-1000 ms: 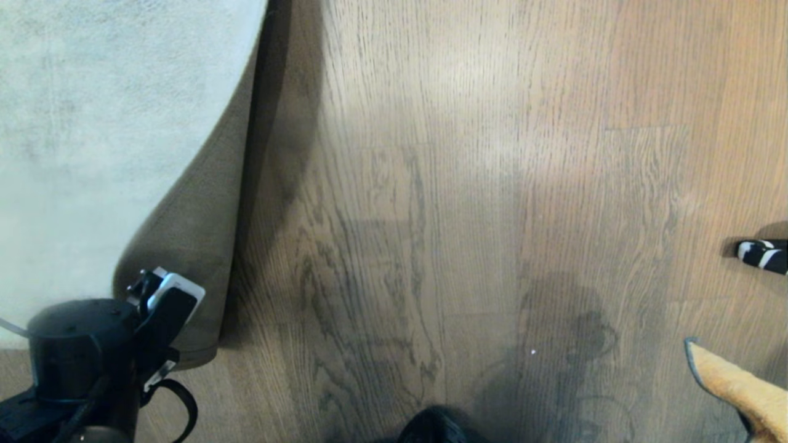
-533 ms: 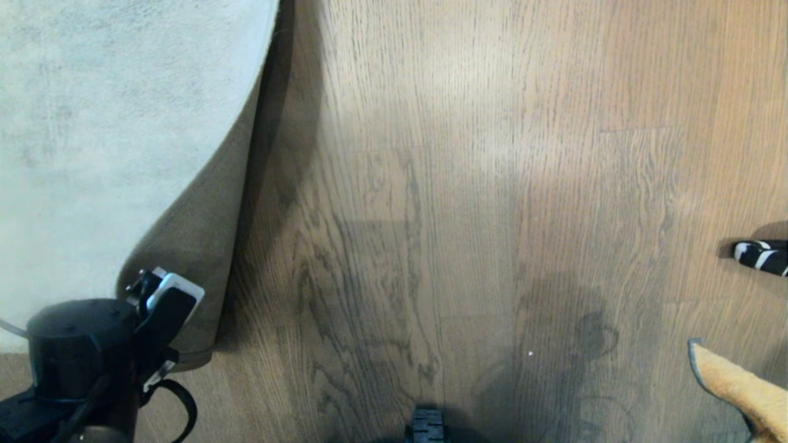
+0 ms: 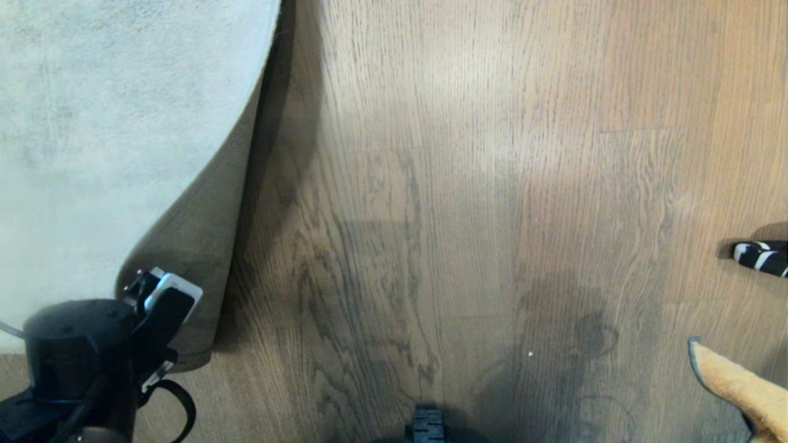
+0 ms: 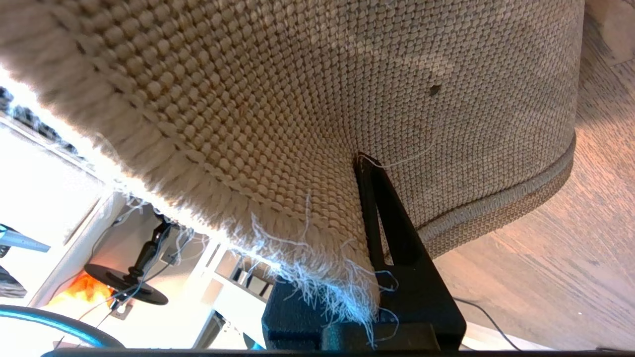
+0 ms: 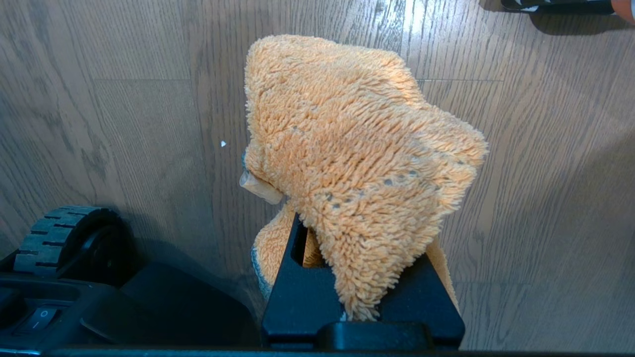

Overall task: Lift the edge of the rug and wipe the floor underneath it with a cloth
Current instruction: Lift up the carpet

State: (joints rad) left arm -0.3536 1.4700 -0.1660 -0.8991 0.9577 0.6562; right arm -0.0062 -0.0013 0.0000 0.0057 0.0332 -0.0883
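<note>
Head view: we count one rug (image 3: 111,123), one cloth (image 3: 742,387), two grippers on the job, only one of them visible here. Rug's near corner is peeled up off the floor (image 3: 468,184), tan backing facing us, fold shadow on the planks just beside it. Left gripper (image 3: 161,294) sits at that lifted corner, jaws pinched on the rug. One cloth corner pokes in well apart from the rug, on the far side of the bare planks. One black-and-white striped item (image 3: 762,256) lies on the floor near the cloth, can't tell what it is. One base wheel (image 3: 426,424) shows between rug and cloth.

Left wrist view: left gripper (image 4: 364,198) jaws nearly closed, clamped on one rug (image 4: 307,99) edge; woven backing and frayed white threads hang over the fingers. Floor (image 4: 555,277) below the lifted rug.

Right wrist view: right gripper (image 5: 362,277) jaws nearly closed, gripping one orange fuzzy cloth (image 5: 357,148), which bunches above the fingers and hangs clear of the floor (image 5: 124,114). One wheel (image 5: 69,238) beside the gripper.
</note>
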